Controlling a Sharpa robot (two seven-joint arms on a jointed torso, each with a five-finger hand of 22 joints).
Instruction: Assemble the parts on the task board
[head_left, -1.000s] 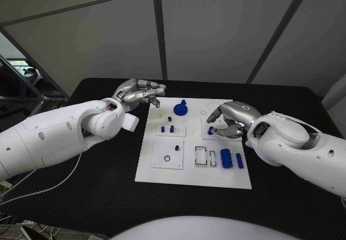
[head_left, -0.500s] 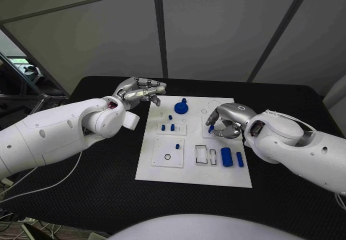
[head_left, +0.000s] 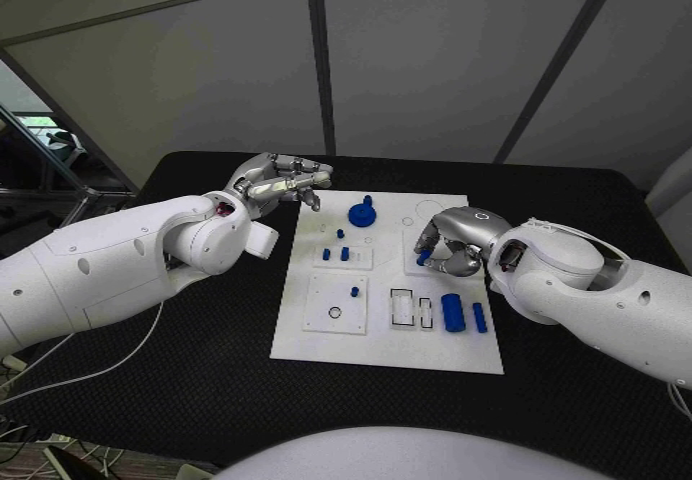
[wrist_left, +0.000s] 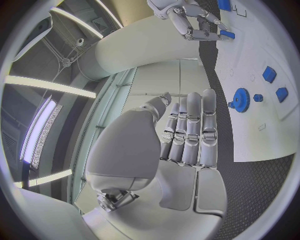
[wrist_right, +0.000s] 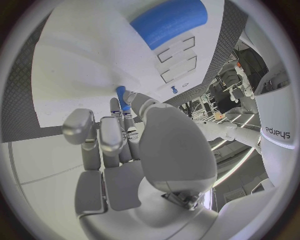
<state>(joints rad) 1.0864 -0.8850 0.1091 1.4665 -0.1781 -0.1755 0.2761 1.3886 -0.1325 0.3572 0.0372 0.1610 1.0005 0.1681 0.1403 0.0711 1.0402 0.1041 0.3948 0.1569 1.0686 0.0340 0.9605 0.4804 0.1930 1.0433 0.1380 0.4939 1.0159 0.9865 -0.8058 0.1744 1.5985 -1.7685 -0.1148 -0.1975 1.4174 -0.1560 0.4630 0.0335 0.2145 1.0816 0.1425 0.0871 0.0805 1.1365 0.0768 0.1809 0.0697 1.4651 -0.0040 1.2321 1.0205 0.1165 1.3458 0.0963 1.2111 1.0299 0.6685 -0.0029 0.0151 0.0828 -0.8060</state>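
Blue peg (head_left: 423, 258) pinched by right robot hand (head_left: 450, 244) mid-board.

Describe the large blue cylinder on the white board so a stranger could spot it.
On the white task board, look at the side by the right hand. The large blue cylinder lies between two empty rectangular slots and a slimmer blue rod; it is the thickest blue piece there.

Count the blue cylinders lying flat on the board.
2, side by side near the right edge of the task board: a thick cylinder and a thin cylinder. The right hand may hide more.
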